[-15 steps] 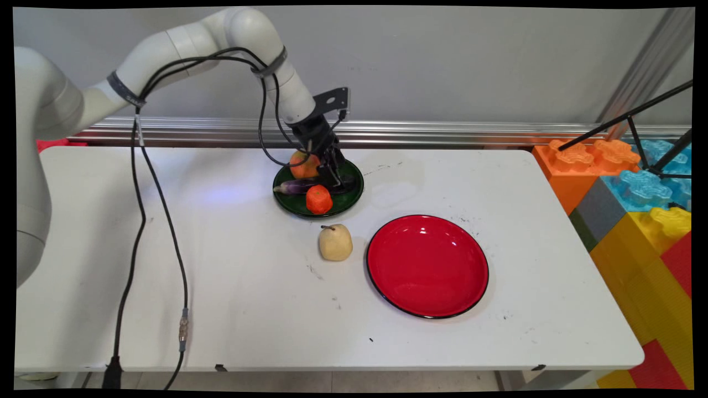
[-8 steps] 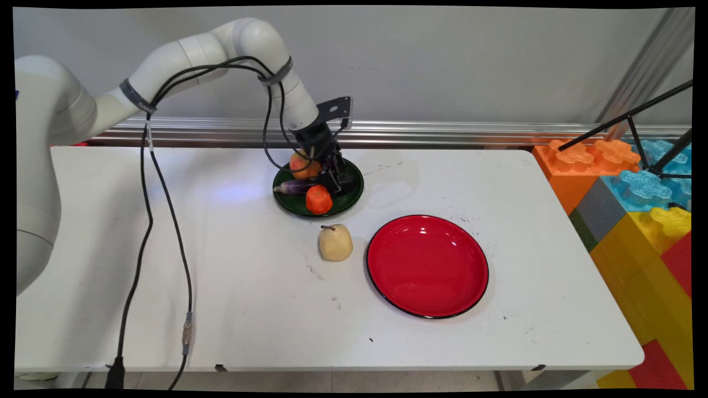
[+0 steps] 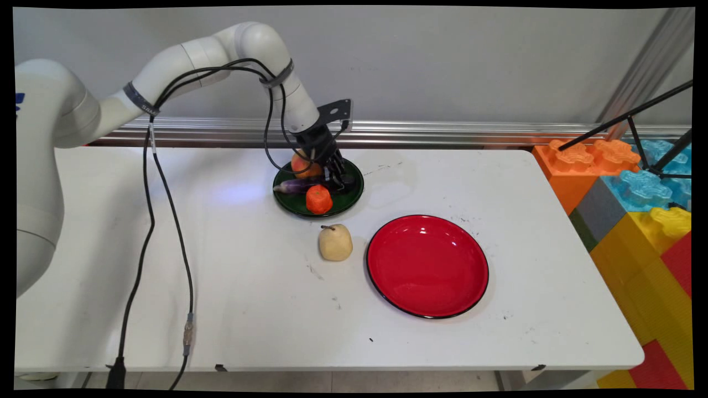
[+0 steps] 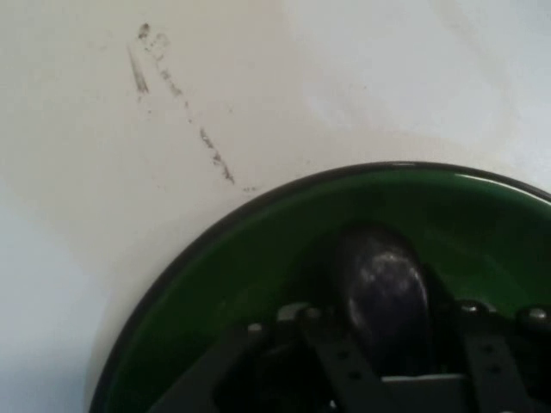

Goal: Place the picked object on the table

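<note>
Main view: gripper (image 3: 338, 180) down inside the green plate (image 3: 353, 194), at its right half, arm slanting in from the plate's upper left.
Hand view: dark rounded end of the eggplant (image 4: 383, 288) sits between the gripper linkage, green plate (image 4: 258, 258) wall curving round it, white table (image 4: 103, 155) with a scuffed line beyond the rim.
Claw: clamped on the eggplant's end, as the hand view shows; main view alone hides the fingertips behind the linkage.
Eggplant: main view shows the purple length (image 3: 296, 186) lying across the plate, pale tip toward the plate's left rim.
On plate too: peach (image 3: 301, 164) at the back, orange fruit (image 3: 318, 199) at the front edge. Neither appears in the hand view.
Near plate: pear (image 3: 335, 243) on the table (image 3: 221, 287) just in front; red plate (image 3: 427, 265) in front and to the right, bare.
Far right of plate: big toy blocks (image 3: 636, 188) past the table's end.
</note>
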`<state>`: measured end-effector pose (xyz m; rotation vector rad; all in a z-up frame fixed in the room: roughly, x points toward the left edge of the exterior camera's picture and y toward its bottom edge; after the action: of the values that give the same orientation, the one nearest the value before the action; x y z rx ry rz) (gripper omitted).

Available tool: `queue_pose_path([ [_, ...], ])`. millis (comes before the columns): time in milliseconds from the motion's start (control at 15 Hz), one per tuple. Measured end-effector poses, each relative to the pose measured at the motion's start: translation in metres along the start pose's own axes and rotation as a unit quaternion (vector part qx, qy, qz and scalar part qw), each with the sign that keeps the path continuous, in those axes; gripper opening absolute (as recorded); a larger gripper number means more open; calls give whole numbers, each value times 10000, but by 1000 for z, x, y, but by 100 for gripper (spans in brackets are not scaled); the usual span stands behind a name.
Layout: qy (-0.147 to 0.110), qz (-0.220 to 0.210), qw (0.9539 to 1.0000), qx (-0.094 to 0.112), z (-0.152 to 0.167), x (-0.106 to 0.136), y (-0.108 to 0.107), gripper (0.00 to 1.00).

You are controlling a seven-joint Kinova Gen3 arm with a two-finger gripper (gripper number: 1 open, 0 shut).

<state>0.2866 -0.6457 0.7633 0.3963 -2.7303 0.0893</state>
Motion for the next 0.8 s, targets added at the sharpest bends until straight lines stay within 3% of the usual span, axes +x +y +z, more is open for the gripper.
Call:
queue_pose_path([
  [467,101,-146,9998,-18,-20,3,3,0],
  [800,243,-295,9992,126,-53,9,4,0],
])
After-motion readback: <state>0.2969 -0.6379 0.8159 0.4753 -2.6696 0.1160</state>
